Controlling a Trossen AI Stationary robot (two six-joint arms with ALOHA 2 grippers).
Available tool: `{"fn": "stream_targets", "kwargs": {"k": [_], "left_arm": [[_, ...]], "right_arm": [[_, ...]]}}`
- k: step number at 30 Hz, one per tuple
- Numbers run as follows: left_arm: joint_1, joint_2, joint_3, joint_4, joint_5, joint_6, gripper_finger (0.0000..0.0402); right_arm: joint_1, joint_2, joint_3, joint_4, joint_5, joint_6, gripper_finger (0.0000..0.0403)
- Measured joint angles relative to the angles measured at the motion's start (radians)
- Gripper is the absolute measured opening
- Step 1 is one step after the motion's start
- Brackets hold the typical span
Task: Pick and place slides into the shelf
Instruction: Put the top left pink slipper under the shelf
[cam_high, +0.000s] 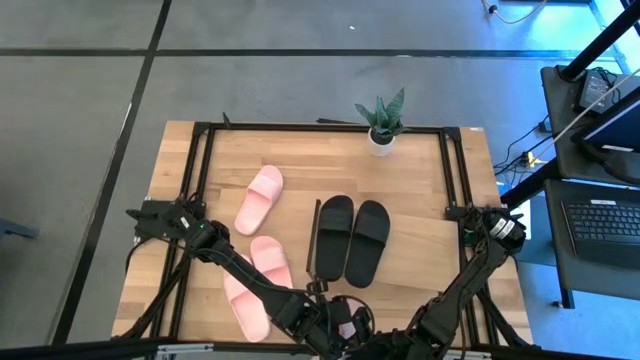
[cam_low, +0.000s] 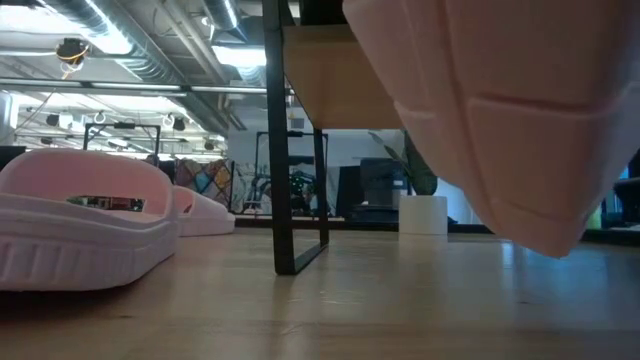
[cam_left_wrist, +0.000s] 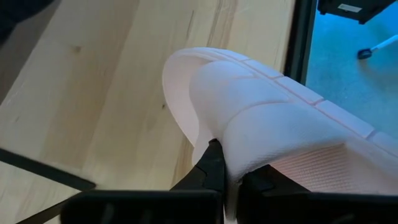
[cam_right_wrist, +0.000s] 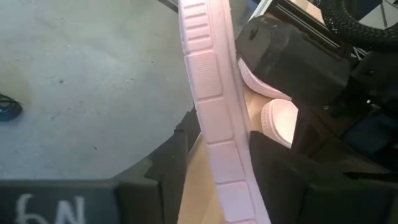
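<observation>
One pale pink slide (cam_high: 345, 322) is held above the table's near edge, between both grippers. It fills the upper right of the low view (cam_low: 500, 120), clear of the tabletop. My left gripper (cam_left_wrist: 227, 180) is shut on its strap. My right gripper (cam_right_wrist: 227, 162) has the slide's sole on edge between its fingers. Three more pink slides (cam_high: 259, 198) (cam_high: 270, 262) (cam_high: 245, 300) lie sole-down on the table's left half. The black pair (cam_high: 335, 235) (cam_high: 367, 242) sits on the shelf's top board; its dark side frame (cam_high: 313, 240) and leg (cam_low: 285, 200) show. My left gripper pinches the wide strap (cam_left_wrist: 261, 124) at its edge between the two fingers, and the slide is lifted clear of the table. My right gripper has one finger (cam_right_wrist: 183, 149) on each face of the sole (cam_right_wrist: 217, 124), across its ribbed side edge; the slide stands on edge between them, off the table.
A small potted plant (cam_high: 381, 125) (cam_low: 422, 215) stands at the table's far edge. The black table frame (cam_high: 200, 180) runs along both sides. Bare wood lies right of the black pair and under the shelf (cam_low: 330, 90). Desks with a keyboard stand off the table's right.
</observation>
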Motion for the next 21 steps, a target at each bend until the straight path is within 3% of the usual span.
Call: {"fn": "stream_targets", "kwargs": {"k": [21], "left_arm": [[0.0,0.0,0.0,0.0,0.006,0.002,0.0002]], "right_arm": [[-0.001,0.0,0.0,0.059,-0.011,0.112,0.0173]]}}
